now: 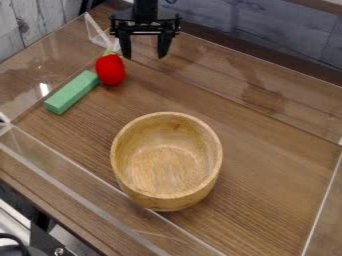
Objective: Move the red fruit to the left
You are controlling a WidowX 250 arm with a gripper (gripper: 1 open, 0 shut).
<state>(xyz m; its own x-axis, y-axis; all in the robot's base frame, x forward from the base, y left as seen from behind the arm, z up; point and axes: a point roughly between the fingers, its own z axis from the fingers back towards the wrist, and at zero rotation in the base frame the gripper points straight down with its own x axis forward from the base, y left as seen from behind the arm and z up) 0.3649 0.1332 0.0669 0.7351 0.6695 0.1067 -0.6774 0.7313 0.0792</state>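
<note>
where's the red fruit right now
In the camera view, the red fruit sits upper left on the table, touching the green block's far end, below-left of the open end effector.

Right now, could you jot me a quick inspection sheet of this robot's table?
Surface: wooden table with low clear walls.
Job's things: red fruit resting on the table, touching the green block.
Clutter: empty wooden bowl near the front.
Grippers: one claw, open, pointing down, holding nothing, up and right of the fruit in the picture.
Cables: a black one at the bottom-left corner of the picture, off the table.
Surroundings: grey plank wall behind.
</note>
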